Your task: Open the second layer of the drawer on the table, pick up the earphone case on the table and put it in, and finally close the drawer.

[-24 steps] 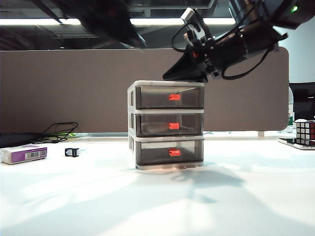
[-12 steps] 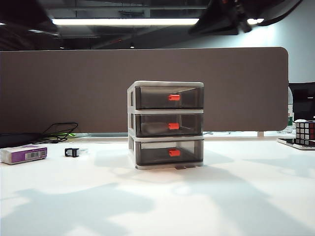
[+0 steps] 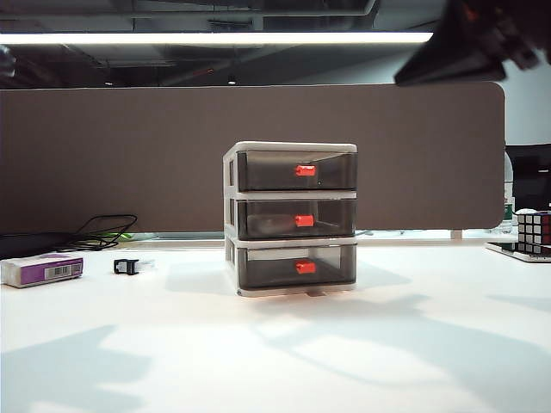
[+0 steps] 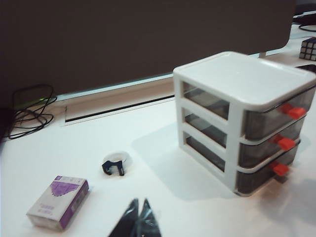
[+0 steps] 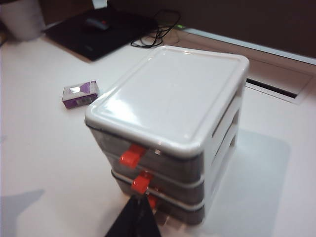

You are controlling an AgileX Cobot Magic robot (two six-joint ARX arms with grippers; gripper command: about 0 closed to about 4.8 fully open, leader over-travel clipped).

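Note:
The drawer (image 3: pixel 291 218) stands mid-table on the white table (image 3: pixel 275 353), all three layers pushed in. The second layer (image 3: pixel 258 219) shows its red-orange handle (image 3: pixel 304 221). A faint pale shape lies behind its smoky front; I cannot tell what it is. The earphone case is nowhere in plain view. My left gripper (image 4: pixel 139 203) is shut and empty, high above the table and apart from the drawer (image 4: pixel 247 108). My right gripper (image 5: pixel 136 198) is shut and empty, raised high above the table, up and to the right of the drawer (image 5: pixel 173 103). In the exterior view it is a dark blur (image 3: pixel 405 79) at top right.
A white-and-purple box (image 3: pixel 41 269) and a small black clip-like object (image 3: pixel 126 266) lie on the table's left. Cables (image 3: pixel 103 231) trail behind them. A puzzle cube (image 3: pixel 534 231) sits at the far right. A brown partition (image 3: pixel 129 155) closes off the back.
Both arms have pulled up and away. The right gripper has left the cabinet's top for the upper right corner. The left arm has gone out of the exterior view. The drawers stay shut.

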